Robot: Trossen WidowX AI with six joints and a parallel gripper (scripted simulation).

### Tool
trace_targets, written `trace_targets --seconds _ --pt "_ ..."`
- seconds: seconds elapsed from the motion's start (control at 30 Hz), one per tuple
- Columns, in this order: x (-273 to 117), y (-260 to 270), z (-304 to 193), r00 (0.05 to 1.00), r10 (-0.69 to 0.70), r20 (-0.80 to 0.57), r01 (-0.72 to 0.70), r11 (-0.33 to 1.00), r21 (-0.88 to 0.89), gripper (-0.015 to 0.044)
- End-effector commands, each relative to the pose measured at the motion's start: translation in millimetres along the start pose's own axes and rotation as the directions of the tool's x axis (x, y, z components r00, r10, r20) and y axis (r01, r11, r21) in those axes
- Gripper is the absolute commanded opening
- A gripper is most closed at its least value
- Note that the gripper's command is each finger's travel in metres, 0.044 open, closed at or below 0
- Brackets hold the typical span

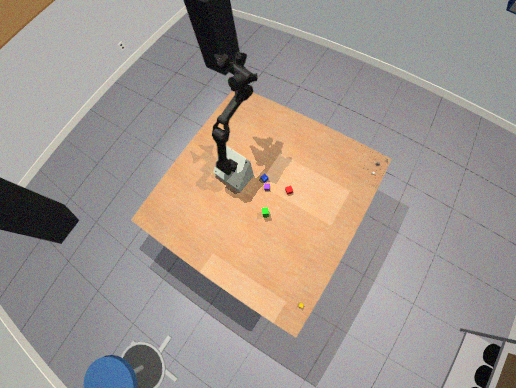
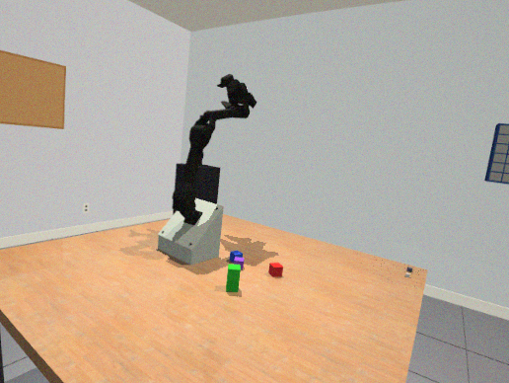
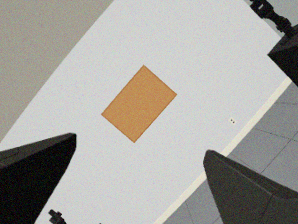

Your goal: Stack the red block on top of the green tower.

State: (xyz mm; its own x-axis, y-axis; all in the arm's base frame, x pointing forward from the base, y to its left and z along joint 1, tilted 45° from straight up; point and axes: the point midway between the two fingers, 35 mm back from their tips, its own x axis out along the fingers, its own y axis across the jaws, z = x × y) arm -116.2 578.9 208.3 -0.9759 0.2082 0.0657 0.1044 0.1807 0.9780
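- Top view: the wooden table (image 1: 240,260) carries the arm's grey base (image 1: 239,174), with the arm (image 1: 223,131) folded upward above it. Four small blocks lie near the base: a blue block (image 1: 264,178), a purple block (image 1: 267,186), the red block (image 1: 289,189) and the green tower (image 1: 265,211), which from overhead reads as a single square. A yellow block (image 1: 301,305) sits well apart, near a table corner; only this view shows it.
- Exterior view: the green tower (image 2: 233,277) is seen to stand upright, taller than one block. The red block (image 2: 275,268) rests on the table beside it, apart from it and from the other blocks. The blue block (image 2: 235,256) and purple block (image 2: 239,260) overlap just behind the tower. The gripper (image 2: 227,82) is raised high above the base, far from every block.
- Wrist view: the gripper (image 3: 140,170) faces a wall bearing an orange panel (image 3: 139,103); the two dark fingers stand wide apart with nothing between them. No block appears here.
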Motion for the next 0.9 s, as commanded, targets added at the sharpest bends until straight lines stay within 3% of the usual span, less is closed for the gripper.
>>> trace_targets --seconds 0.0,0.17,0.33,0.6,0.87 --pt "-2 0 2 1.0 0.004 0.011 -0.004 1.0 0.004 0.0426" --pt "-69 -7 56 0.948 0.064 0.311 -0.1 0.99 0.1 0.044" --pt "-127 -22 89 0.85 0.055 0.525 -0.157 0.976 0.152 0.044" --pt "-250 -72 122 0.553 -0.085 0.829 -0.222 0.944 0.245 0.044" --pt "-363 -135 110 0.23 -0.314 0.921 -0.265 0.891 0.37 0.044"
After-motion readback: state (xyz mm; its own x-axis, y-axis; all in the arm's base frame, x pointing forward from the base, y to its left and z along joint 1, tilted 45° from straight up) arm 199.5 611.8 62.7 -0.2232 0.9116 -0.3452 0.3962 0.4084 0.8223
